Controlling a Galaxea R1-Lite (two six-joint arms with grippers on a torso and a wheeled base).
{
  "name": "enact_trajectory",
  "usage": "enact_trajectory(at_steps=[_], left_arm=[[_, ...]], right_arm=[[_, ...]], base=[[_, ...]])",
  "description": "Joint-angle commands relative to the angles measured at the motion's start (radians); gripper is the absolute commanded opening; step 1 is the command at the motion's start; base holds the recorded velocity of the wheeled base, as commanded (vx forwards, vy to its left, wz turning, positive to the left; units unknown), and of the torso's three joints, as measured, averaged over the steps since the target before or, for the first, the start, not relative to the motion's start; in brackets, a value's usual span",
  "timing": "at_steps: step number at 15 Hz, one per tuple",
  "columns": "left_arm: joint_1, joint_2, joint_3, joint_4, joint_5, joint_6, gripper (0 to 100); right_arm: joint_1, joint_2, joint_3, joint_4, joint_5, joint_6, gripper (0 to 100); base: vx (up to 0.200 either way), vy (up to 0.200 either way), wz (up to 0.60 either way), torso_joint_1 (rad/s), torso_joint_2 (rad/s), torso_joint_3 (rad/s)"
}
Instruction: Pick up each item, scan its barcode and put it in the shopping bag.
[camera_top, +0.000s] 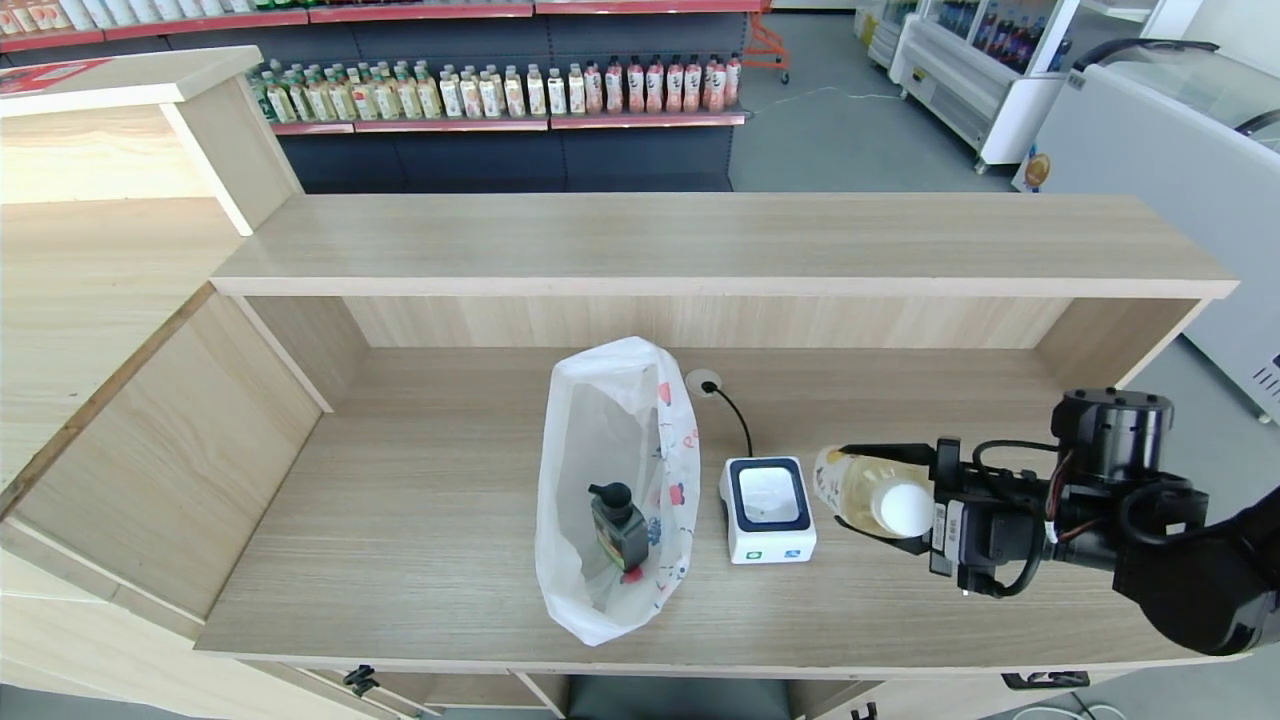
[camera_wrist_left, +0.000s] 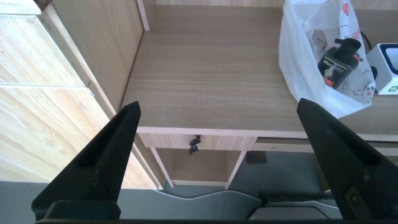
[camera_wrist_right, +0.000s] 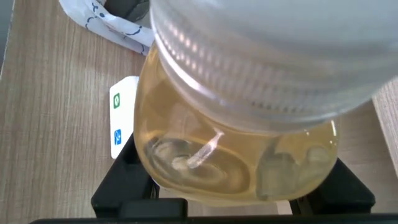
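Observation:
My right gripper (camera_top: 868, 488) is shut on a clear bottle of yellowish liquid (camera_top: 860, 490) with a white cap (camera_top: 902, 508), held on its side just right of the white barcode scanner (camera_top: 767, 508). In the right wrist view the bottle (camera_wrist_right: 236, 149) is close up, with the scanner (camera_wrist_right: 124, 124) beneath it. The white shopping bag (camera_top: 612, 480) stands open left of the scanner, with a dark pump bottle (camera_top: 618, 525) inside. In the left wrist view my left gripper (camera_wrist_left: 217, 155) is open, off the counter's front edge, with the bag (camera_wrist_left: 323, 56) and the pump bottle (camera_wrist_left: 339, 62) ahead of it.
The wooden counter (camera_top: 420, 520) has a raised back ledge (camera_top: 720, 245) and side walls. A black cable (camera_top: 738, 415) runs from the scanner to a hole in the counter. Shelves of bottled drinks (camera_top: 500, 90) and freezers (camera_top: 1180, 110) stand beyond.

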Motion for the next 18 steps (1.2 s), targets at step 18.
enact_trajectory(at_steps=[18], left_arm=[[0.000,0.000,0.000,0.000,0.000,0.000,100]], right_arm=[[0.050,0.241,-0.190,-0.068,0.238,-0.004,0]], base=[[0.000,0.000,0.00,0.000,0.00,0.000]])
